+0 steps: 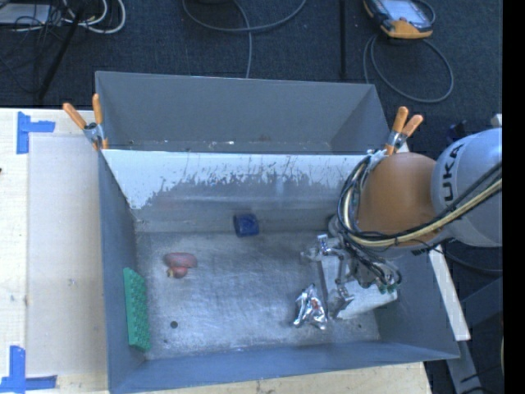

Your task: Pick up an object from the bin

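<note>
Hanging low at the front right of the bin [246,183], hand [332,295] sits just beside a crumpled silvery thing [309,310], probably lined up for it. Open or closed: can't tell. Blue block [245,225] and pink lump [179,263] lie well apart.

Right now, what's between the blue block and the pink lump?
Nothing; the camera view shows bare floor between the blue block and the pink lump.
</note>
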### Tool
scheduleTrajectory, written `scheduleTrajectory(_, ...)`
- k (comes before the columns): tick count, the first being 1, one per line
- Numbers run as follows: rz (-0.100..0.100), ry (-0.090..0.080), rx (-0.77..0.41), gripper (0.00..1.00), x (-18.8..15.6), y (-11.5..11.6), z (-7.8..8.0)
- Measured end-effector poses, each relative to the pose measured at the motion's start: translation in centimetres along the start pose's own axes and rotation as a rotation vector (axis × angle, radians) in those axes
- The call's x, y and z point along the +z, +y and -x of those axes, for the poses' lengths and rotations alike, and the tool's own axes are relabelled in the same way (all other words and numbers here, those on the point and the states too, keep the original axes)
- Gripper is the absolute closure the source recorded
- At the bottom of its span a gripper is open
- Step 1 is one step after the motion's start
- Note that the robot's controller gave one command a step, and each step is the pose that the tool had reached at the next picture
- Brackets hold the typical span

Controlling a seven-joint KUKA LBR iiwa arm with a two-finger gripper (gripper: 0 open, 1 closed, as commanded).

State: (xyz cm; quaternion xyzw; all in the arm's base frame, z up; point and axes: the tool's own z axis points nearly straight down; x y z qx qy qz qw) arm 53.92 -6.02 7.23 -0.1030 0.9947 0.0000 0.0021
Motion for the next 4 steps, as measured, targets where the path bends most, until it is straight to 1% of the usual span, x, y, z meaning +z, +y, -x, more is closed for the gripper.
scheduleTrajectory(1, -0.003, -0.006, -0.281, 0.00, 0.0, 2.1, -2.9)
scheduleTrajectory(2, -0.001, -0.002, -0.279, 1.00, -0.1, 2.2, -3.0)
scheduleTrajectory(3, -0.001, -0.002, -0.311, 1.00, -11.8, 1.9, -3.8)
scheduleTrajectory(4, 0.000, 0.000, -0.317, 1.00, -15.5, 1.7, -2.9)
